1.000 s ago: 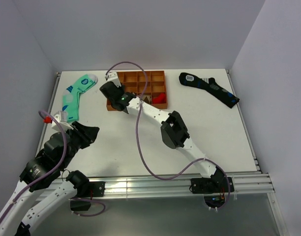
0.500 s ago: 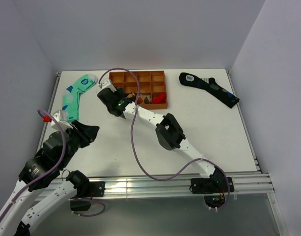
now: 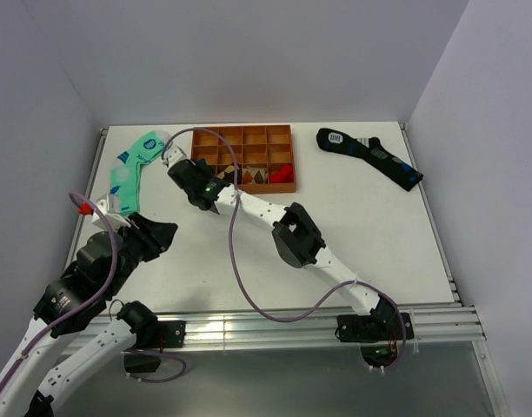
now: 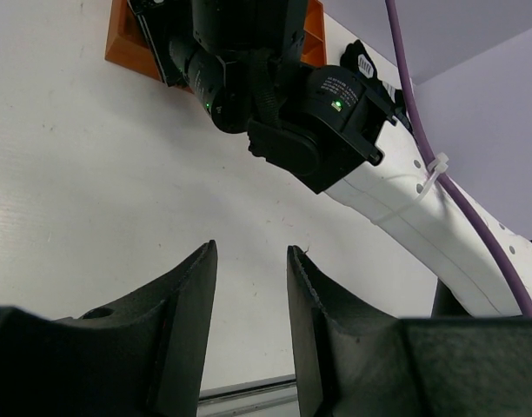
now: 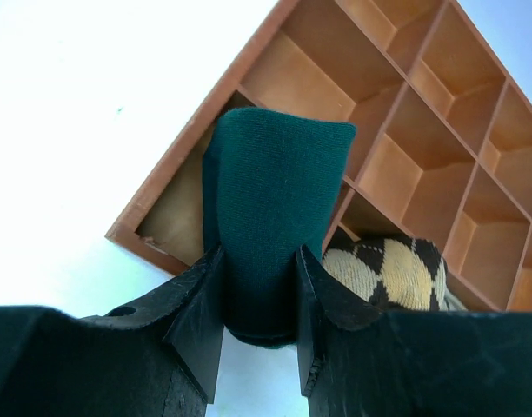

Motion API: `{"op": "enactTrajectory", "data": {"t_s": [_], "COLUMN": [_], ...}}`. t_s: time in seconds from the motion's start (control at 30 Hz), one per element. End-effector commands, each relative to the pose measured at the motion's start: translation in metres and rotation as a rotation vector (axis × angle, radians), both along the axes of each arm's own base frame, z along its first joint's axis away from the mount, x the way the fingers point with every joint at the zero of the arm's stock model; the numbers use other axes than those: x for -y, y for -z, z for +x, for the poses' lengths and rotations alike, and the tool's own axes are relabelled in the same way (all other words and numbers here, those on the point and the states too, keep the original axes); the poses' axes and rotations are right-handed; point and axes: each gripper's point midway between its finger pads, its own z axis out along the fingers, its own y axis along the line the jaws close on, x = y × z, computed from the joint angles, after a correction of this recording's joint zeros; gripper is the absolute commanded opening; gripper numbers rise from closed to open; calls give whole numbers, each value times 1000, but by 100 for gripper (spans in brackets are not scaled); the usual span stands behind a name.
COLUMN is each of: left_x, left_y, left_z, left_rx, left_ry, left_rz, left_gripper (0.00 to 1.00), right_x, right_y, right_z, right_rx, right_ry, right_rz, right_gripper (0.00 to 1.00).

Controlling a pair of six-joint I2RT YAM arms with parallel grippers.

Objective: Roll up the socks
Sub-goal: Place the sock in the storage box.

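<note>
In the right wrist view my right gripper (image 5: pixel 259 261) is shut on a rolled dark teal-green sock (image 5: pixel 275 200). The roll stands up between the two fingers, over the corner compartment of the orange divided tray (image 5: pixel 188 143). From above, the right gripper (image 3: pixel 181 168) sits at the tray's (image 3: pixel 244 130) near left corner and hides the sock. My left gripper (image 4: pixel 249 261) is open with only bare white table between its fingers. In the top view the left gripper (image 3: pixel 166 233) hangs over the near left part of the table.
A rolled beige-and-black argyle sock (image 5: pixel 388 269) lies in a tray compartment beside the teal one. A mint-green patterned sock (image 3: pixel 136 165) lies at the far left. A black sock with blue patches (image 3: pixel 370 155) lies at the far right. The right arm (image 4: pixel 318 122) stretches across the middle.
My right gripper has come down a little with the teal sock, at the tray's near left corner. The left arm has stayed put.
</note>
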Motion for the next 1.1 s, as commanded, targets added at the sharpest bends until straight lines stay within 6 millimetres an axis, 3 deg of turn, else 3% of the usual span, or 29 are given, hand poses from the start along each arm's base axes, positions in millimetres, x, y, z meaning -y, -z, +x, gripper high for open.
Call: {"op": "enactTrajectory", "data": {"t_s": [0.0, 0.3, 0.5, 0.77, 1.07], "left_x": [4, 8, 10, 22, 28], "left_y": [-15, -15, -20, -19, -16], "left_z": [3, 2, 3, 8, 13], "left_rx": [42, 39, 40, 22, 7], "left_ry": [20, 35, 39, 66, 68], "left_rz": [-9, -23, -31, -51, -65], "left_gripper": [44, 43, 44, 43, 42], "right_x": [-19, -25, -13, 13, 17], "right_y": [0, -5, -3, 20, 25], "right_z": [-8, -10, -1, 1, -3], "right_rx": [-26, -104, -195, -292, -380], "right_ry": [-117, -208, -232, -234, -294], "right_rz": [0, 60, 114, 63, 94], "right_gripper": [0, 2, 5, 4, 6]}}
